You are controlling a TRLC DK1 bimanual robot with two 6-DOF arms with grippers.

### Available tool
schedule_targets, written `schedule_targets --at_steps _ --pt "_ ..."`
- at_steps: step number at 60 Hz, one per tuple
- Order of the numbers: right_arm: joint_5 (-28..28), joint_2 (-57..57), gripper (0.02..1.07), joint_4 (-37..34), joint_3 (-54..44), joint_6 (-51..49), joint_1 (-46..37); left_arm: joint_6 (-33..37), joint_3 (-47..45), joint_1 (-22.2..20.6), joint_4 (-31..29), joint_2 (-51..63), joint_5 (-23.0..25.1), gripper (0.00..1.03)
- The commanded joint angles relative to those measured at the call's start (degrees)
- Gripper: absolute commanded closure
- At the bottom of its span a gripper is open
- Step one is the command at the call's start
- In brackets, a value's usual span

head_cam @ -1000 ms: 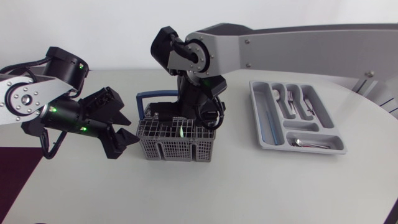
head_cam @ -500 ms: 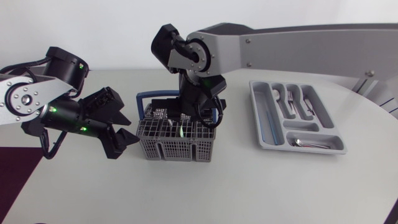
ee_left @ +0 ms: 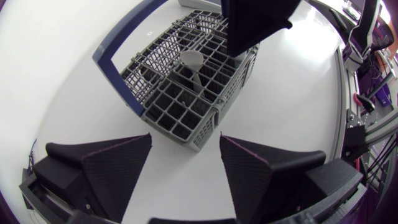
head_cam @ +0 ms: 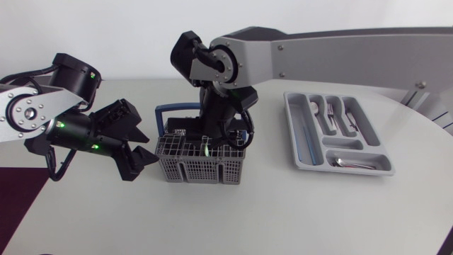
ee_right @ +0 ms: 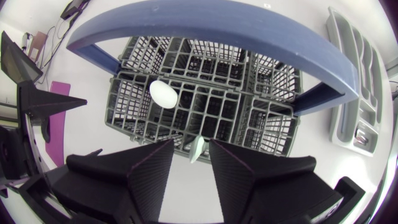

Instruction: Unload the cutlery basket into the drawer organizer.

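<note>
Overhead, your right hand [head_cam: 214,140] hangs in the cutlery basket [head_cam: 200,168]; the drawer organizer [head_cam: 297,134] lies well right on the counter [head_cam: 283,209]. Left wrist: your left hand [ee_left: 185,138] is released, near the basket. Right wrist: your hand is released around a pale handle [ee_right: 198,149]. Centre on it, then clench squarely.

One basket [head_cam: 200,159], one organizer [head_cam: 304,152], two tools [ee_left: 185,140] [ee_right: 191,149]

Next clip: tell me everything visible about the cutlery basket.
The cutlery basket is a grey plastic lattice box divided into square compartments, with a dark blue arched handle across it. It stands upright on the white table between the two arms. A white spoon stands bowl-up in one compartment. The right claw hangs open over its rim, a pale utensil tip in its gap; the left claw, open, sits beside it without touching.
</note>
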Motion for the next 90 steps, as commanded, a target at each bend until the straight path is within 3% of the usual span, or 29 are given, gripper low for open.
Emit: schedule_targets --at_steps 1,9,54,63,66,90 --pt "-0.4 1.5 0.64 -1.2 -0.6 1.9 0.6 0.6 0.5 -0.3 0.2 1.6 0.6 0.1" --pt "-0.4 1.1 0.73 -1.2 -0.9 1.9 0.6 0.5 1.1 -0.7 0.2 2.5 0.6 0.1" --pt "3.1 2.1 0.84 -1.1 -0.8 1.5 1.4 0.5 1.3 -1.5 0.8 4.0 0.6 0.1" --pt "3.1 1.5 0.91 -0.9 -1.0 0.8 2.0 0.6 1.1 -1.4 0.8 4.0 0.6 0.1" --pt "2.9 1.3 1.01 0.0 -1.3 0.1 2.1 0.5 1.0 -1.4 0.8 4.0 0.6 0.1" --pt "3.0 -1.5 1.01 1.1 -2.0 -1.4 2.0 0.5 0.8 -1.7 1.0 4.7 0.6 0.1"
